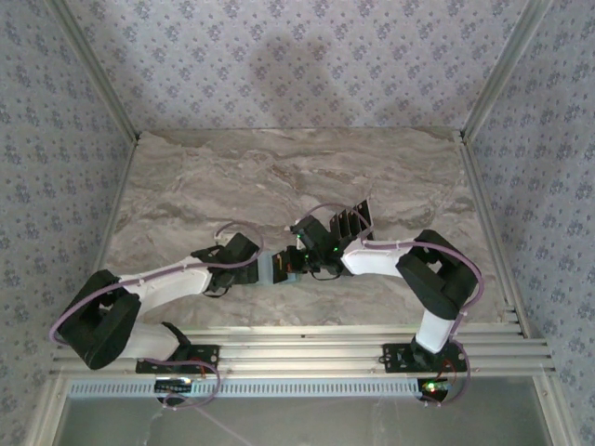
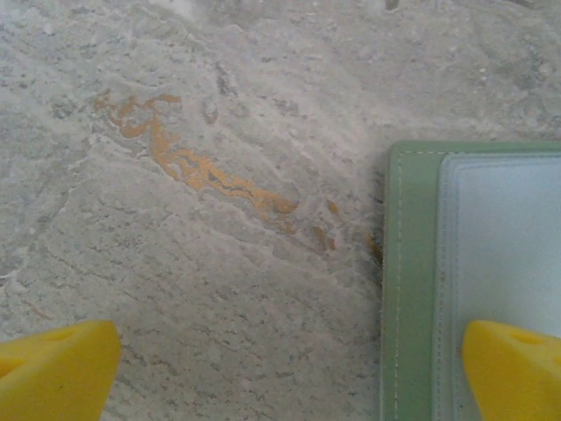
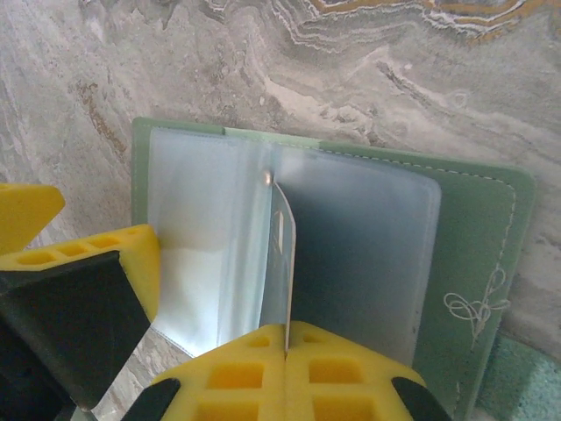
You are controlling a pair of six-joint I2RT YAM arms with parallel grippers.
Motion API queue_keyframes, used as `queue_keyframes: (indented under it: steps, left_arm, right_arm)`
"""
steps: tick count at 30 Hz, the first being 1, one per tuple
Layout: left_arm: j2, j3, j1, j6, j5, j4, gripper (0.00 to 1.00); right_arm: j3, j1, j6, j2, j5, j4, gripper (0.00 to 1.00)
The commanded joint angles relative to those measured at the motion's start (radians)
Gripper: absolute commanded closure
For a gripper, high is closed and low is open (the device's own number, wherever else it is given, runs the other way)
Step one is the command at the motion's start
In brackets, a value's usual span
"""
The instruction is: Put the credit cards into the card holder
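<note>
The card holder [image 2: 408,289] is cropped (right, bottom edges).

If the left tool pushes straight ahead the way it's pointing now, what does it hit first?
Probably the card holder: one finger of the open left tool is lined up with its green edge, the other with bare table. Height above them is unclear.

Left arm [image 1: 163,279]: jaws wide; right arm [image 1: 381,253]: jaws pinched.
</note>
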Motion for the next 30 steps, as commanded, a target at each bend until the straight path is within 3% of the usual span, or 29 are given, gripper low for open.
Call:
queue_keyframes:
  steps: [1, 16, 30]
  left_arm:
    - [-0.011, -0.002, 0.014, -0.024, -0.041, -0.061, 0.0]
    - [0.021, -0.004, 0.028, -0.022, -0.011, -0.03, 0.01]
    - [0.012, -0.005, 0.029, -0.052, -0.024, -0.054, 0.02]
  right_arm:
    - [0.012, -0.013, 0.01, 0.023, 0.039, -0.066, 1.0]
    - [0.042, -0.025, 0.005, -0.017, -0.026, -0.028, 1.0]
    - [-0.048, -0.05, 0.062, -0.007, -0.098, 0.206, 1.0]
